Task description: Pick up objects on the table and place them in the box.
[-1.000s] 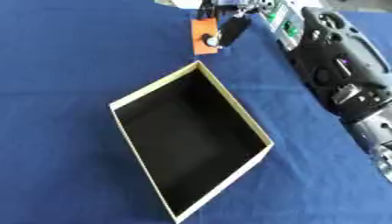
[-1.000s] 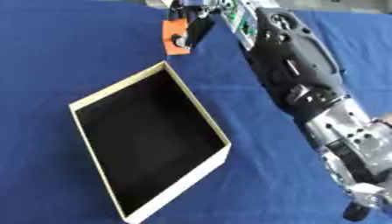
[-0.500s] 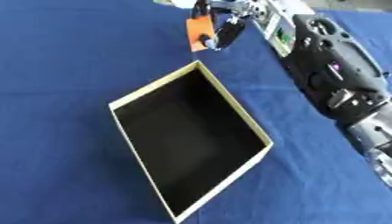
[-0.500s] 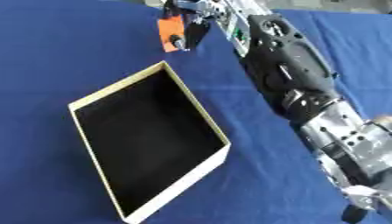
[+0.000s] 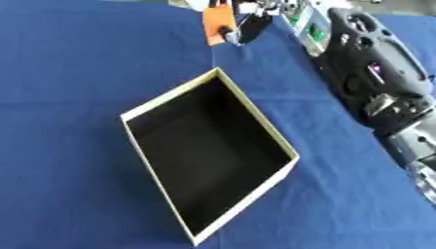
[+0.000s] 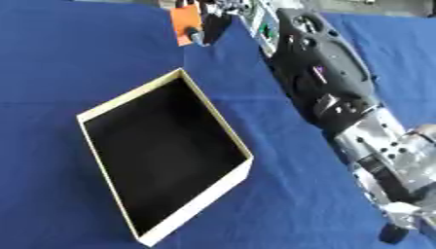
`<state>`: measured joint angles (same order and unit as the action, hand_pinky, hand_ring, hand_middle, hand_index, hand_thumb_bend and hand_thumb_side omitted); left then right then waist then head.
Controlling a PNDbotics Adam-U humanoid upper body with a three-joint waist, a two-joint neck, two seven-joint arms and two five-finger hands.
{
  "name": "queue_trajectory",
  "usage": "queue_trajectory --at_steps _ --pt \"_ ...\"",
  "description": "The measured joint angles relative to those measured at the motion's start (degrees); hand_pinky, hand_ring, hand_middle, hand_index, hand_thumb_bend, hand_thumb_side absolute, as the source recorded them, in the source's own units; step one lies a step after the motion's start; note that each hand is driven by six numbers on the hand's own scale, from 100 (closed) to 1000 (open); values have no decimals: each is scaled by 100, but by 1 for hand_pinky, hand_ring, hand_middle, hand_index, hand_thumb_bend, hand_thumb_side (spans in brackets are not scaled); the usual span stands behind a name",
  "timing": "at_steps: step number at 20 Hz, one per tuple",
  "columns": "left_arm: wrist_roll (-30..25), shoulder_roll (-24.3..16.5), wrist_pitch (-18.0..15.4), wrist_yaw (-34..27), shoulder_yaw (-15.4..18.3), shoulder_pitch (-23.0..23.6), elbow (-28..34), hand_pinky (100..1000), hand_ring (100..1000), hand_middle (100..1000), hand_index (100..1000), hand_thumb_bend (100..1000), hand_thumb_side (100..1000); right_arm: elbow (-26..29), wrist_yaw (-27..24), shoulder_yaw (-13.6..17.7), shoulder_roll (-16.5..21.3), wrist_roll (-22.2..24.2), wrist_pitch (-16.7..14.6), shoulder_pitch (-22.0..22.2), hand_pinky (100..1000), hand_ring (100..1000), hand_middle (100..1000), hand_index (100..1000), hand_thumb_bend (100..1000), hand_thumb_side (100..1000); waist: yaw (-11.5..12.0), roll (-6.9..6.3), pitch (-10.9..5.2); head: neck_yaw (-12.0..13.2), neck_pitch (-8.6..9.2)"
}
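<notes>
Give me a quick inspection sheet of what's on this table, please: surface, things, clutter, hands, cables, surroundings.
Surface: blue cloth covers the table, with faint creases.
Job's things: open box with cream walls and a dark, empty inside; orange object at the far edge, beyond the box.
Clutter: nothing seen.
Hands: right hand reaches in from the right, fingers closed on the orange object; left hand not in view.
Cables: nothing seen.
Surroundings: a pale strip shows past the cloth's far edge; too little to identify.
</notes>
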<state>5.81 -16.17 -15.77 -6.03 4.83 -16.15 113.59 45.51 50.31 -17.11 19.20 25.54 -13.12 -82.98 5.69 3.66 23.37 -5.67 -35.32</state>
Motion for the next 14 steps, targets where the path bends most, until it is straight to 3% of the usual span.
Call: queue_trajectory --at_steps 7,14 --pt "-13 0 25 -57 2 8 0 367 501 511 655 100 697 592 -600 -212 194 501 118 14 700 591 153 284 100 100 -57 46 -289 139 -231" --pt "-3 -1 55 -154 10 33 0 373 505 513 656 100 689 1363 -1177 -653 351 949 225 371 668 579 145 285 100 100 -166 24 -588 280 -451"
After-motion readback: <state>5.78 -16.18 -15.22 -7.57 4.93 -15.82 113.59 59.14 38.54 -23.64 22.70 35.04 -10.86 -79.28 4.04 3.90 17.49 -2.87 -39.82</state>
